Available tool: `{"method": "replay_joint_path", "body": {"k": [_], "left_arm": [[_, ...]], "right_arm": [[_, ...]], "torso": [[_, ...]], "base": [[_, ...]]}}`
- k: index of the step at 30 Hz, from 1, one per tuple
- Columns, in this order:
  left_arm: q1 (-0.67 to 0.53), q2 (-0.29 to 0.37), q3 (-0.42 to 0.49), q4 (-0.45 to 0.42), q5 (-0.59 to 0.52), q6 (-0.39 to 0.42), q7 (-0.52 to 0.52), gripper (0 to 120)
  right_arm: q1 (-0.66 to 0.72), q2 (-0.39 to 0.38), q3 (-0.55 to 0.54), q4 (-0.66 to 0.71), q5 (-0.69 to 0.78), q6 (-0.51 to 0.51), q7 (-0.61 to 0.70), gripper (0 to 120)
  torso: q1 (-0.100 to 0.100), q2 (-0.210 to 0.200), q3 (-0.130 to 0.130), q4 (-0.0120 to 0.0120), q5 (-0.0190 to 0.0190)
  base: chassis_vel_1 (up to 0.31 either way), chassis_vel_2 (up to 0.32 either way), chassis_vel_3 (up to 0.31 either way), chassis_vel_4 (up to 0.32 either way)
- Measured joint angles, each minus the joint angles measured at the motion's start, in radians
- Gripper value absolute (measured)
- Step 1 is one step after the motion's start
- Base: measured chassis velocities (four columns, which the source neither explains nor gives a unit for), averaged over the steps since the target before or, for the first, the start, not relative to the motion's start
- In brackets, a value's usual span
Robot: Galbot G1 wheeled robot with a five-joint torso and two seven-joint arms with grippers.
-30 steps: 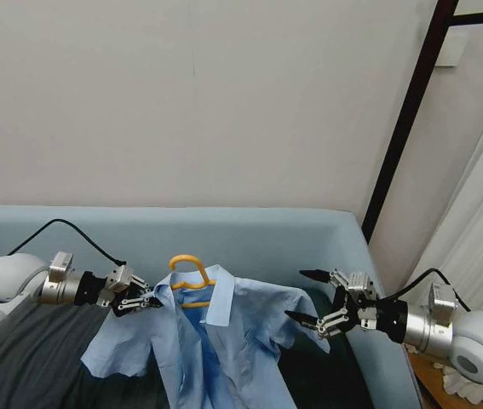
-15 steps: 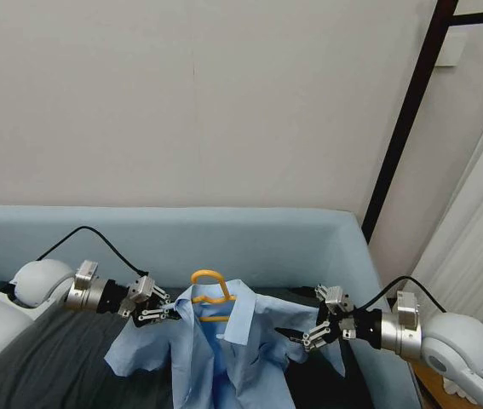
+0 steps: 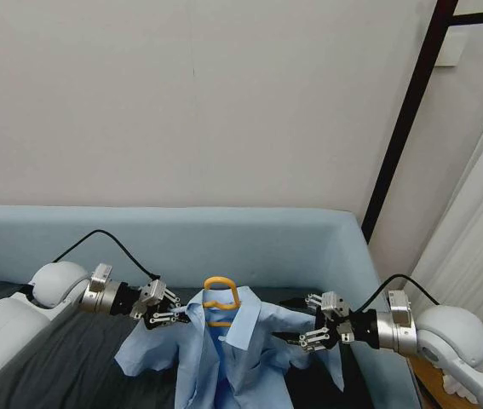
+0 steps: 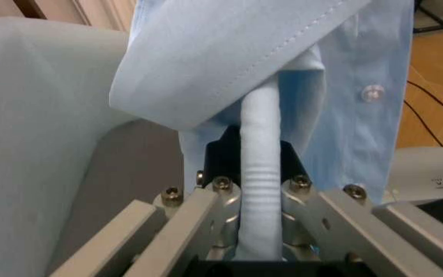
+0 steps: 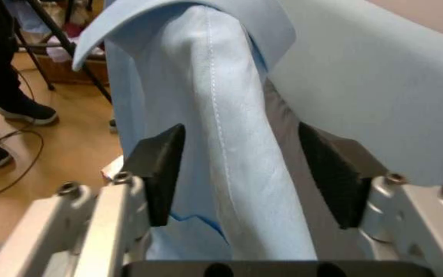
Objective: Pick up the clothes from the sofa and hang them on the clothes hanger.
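Holding a fold of the light blue cotton shirt (image 3: 224, 366), the left gripper (image 3: 171, 313) has its jaws squeezed tight. A rolled strip of cloth is pinched right between them.

The right gripper (image 3: 305, 334) has its jaws wide apart. The shirt's other shoulder sits in the gap between them, but the black pads (image 5: 164, 167) do not press on it.

The shirt is on an orange plastic hanger (image 3: 221, 285). Its hook pokes up between the two grippers. All of this is over the pale blue sofa (image 3: 267, 239) and the dark grey cloth (image 3: 45, 366) lying on it.

What could go wrong? Only one side is held. If the robot lifts now, the shirt may tip toward the open jaws and slide off the hanger. If the right jaws close on thin cloth alone, the hanger could slip out and drop. Pulling too hard could tug the cloth out of the left jaws.
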Motion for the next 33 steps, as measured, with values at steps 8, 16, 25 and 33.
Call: {"method": "replay_joint_path", "body": {"k": [8,16,25,33], "left_arm": [[-0.016,-0.006,0.013,0.007,0.004,0.000,0.004,2],[-0.015,-0.011,0.013,0.007,0.015,-0.012,0.010,2],[-0.010,-0.007,0.010,0.005,0.015,-0.027,0.002,2],[-0.011,-0.005,0.009,0.019,0.003,-0.048,-0.003,19]], "right_arm": [[0.021,-0.026,-0.014,-0.006,-0.018,-0.006,-0.003,28],[0.006,-0.044,-0.008,0.001,-0.031,-0.008,-0.041,7],[-0.059,-0.049,0.036,0.028,-0.043,-0.001,-0.025,5],[-0.077,-0.042,0.058,0.040,-0.044,0.011,-0.009,4]], "torso": [[0.000,0.000,0.000,0.0000,0.0000],[0.000,0.000,0.000,0.0000,0.0000],[0.000,0.000,0.000,0.0000,-0.0001],[0.000,0.000,0.000,0.0000,-0.0001]], "base": [[0.000,0.000,0.000,0.000],[0.000,0.000,0.000,0.000],[0.000,0.000,0.000,0.000],[0.000,0.000,0.000,0.000]]}}
